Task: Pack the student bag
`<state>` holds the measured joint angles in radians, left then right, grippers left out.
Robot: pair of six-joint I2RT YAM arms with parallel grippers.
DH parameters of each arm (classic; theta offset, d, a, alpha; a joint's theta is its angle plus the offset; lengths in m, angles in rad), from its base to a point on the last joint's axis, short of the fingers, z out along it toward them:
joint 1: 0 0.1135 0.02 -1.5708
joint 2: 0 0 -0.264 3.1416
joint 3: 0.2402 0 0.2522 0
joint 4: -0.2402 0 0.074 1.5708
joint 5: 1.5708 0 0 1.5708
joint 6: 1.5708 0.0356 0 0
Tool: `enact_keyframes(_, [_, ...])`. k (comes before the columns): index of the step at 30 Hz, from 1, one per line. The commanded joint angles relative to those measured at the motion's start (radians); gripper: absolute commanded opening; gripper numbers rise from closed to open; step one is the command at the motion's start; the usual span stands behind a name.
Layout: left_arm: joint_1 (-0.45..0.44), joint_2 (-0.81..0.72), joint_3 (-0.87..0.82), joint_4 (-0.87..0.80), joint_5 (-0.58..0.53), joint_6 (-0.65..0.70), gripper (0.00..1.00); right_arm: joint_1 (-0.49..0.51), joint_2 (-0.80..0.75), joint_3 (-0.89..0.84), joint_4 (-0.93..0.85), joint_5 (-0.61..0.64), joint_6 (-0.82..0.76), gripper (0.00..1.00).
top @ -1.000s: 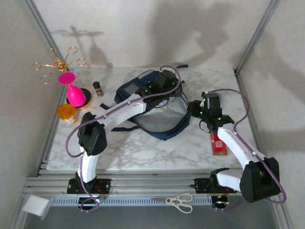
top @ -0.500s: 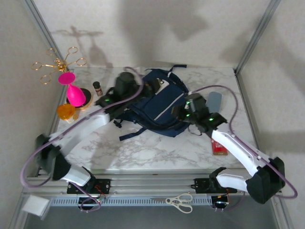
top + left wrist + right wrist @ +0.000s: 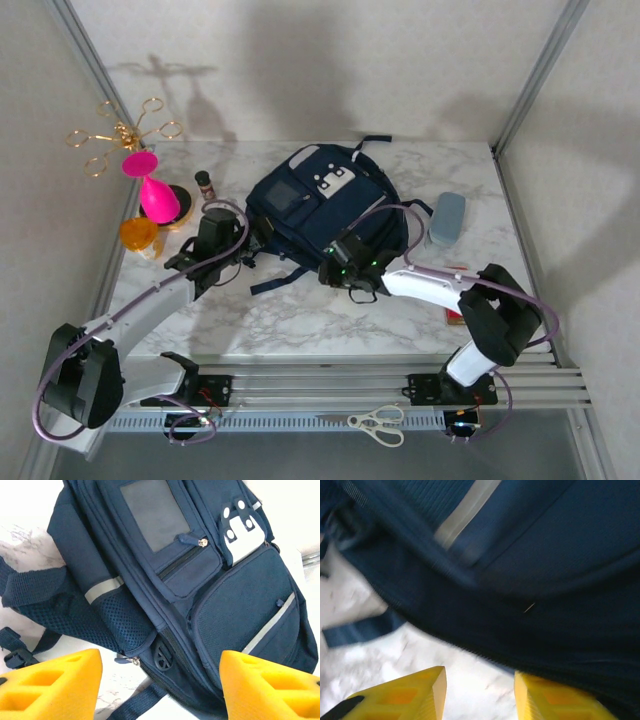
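The student bag lies flat mid-table, navy with its front pockets and a grey-white patch facing up. In the left wrist view the student bag shows zipped pockets, a mesh side pocket and a grey stripe. My left gripper is at the bag's left side, open, with nothing between its yellow fingers. At the bag's near edge my right gripper stands open over the marble, its fingers just short of the bag's edge. A loose strap lies to the left.
A grey-blue case lies right of the bag. A red flat pack sits partly under the right arm. At the left stand a pink vase, an orange object, a small brown bottle and a gold stand. Scissors lie on the front rail.
Both arms have drawn back off the bag, the left swinging out to the left, the right coming to the near edge. The bag went from held open to lying flat, pockets up.
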<state>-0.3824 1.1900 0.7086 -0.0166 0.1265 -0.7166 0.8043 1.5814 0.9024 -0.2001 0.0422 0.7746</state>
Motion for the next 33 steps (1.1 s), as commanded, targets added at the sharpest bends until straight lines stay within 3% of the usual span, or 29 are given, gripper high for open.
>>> enact_keyframes(1, [0.002, -0.038, -0.065, 0.115, 0.021, -0.077, 0.63, -0.074, -0.014, -0.003, 0.013, 0.072, -0.114, 0.42])
enact_keyframes(3, [0.002, -0.053, -0.100, 0.149, 0.037, -0.114, 0.64, -0.072, -0.015, 0.031, -0.046, 0.161, -0.162, 0.43])
enact_keyframes(6, [0.003, -0.074, -0.125, 0.161, 0.039, -0.121, 0.65, -0.066, -0.014, 0.068, -0.102, 0.162, -0.186, 0.43])
enact_keyframes(10, [0.023, -0.107, -0.129, 0.115, 0.008, -0.091, 0.66, 0.077, -0.006, 0.133, -0.148, 0.171, -0.101, 0.45])
enact_keyframes(13, [0.047, -0.135, -0.145, 0.096, 0.000, -0.074, 0.67, 0.186, 0.074, 0.226, -0.196, 0.222, 0.012, 0.46])
enact_keyframes(18, [0.107, -0.167, -0.183, 0.092, 0.023, -0.074, 0.68, 0.259, 0.303, 0.459, -0.229, 0.299, 0.074, 0.47])
enact_keyframes(26, [0.143, -0.194, -0.214, 0.089, 0.041, -0.062, 0.70, 0.237, 0.531, 0.607, -0.200, 0.357, 0.143, 0.52])
enact_keyframes(33, [0.165, -0.214, -0.229, 0.107, 0.059, -0.075, 0.70, 0.168, 0.535, 0.598, -0.244, 0.480, 0.138, 0.53])
